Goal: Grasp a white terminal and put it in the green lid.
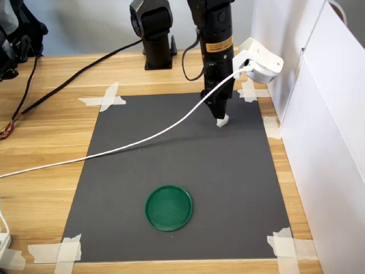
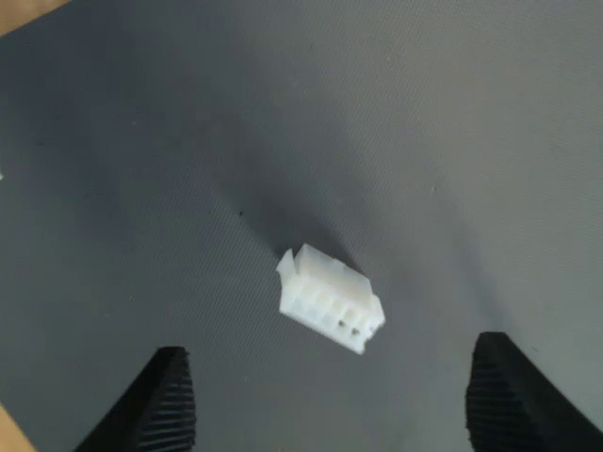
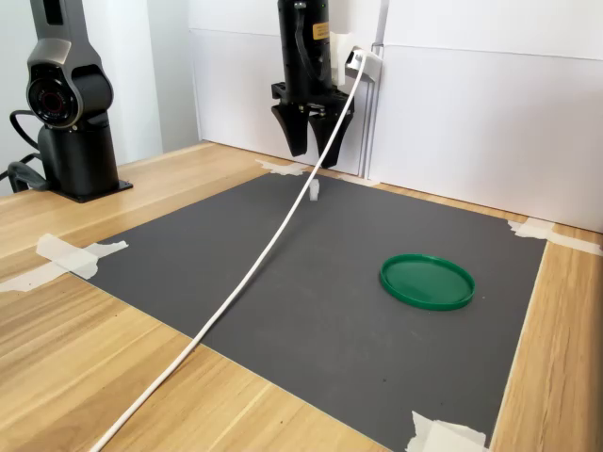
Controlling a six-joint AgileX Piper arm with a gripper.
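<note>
The gripper (image 2: 330, 395) is open, jaws wide apart. The white terminal (image 2: 331, 298) lies on the mat between and below them. Go straight down, then squeeze gently.

white terminal (image 2: 331, 310) on dark mat (image 2: 424, 141), between spread black fingers (image 2: 155, 400), untouched

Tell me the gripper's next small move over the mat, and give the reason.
Probably a straight descent, then closing. The gripper hangs open above the white terminal, which lies on the dark mat. In the wrist view the terminal sits between the two fingertips with mat showing on each side, so alignment looks adequate. The green lid is empty.
</note>
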